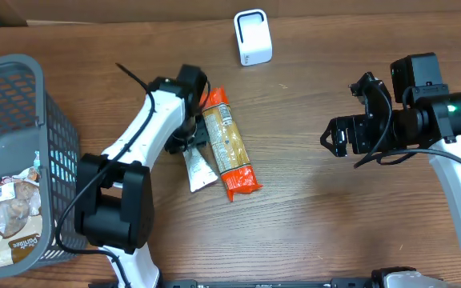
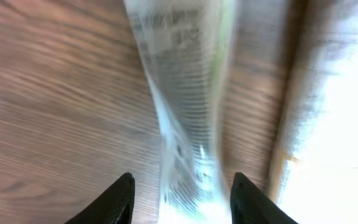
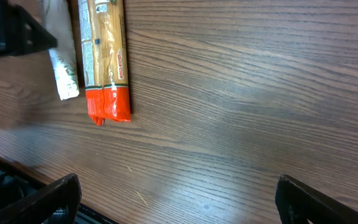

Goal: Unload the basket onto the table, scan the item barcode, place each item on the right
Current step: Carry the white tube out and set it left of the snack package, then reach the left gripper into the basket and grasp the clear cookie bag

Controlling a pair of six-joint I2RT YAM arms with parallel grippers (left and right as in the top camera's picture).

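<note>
Near the middle of the table, we see the left tool lowered over a white tube; in the left wrist view its two dark fingers stand apart, with the tube's printed, crinkled end running up between them; there is bare wood between the tube and one finger, and the other finger sits close against the tube's edge, so we read the tool as parted and not clamped on anything; that view is blurred, and we cannot read the print. From overhead, the tube lies flat on the table, its far end hidden under the left wrist and its near end pointing toward the front edge. Just beside it, on its right, lies a long orange packet, also flat and slightly slanted; whether the two touch we cannot tell. The white scanner stands upright near the far edge of the table, well apart from the tube and the packet. The right tool hangs above bare wood on the right side, its fingers spread wide with nothing between them; its camera looks across at the tube and the packet. At the left edge stands a grey basket, and a bag of brownish food lies inside it.
</note>
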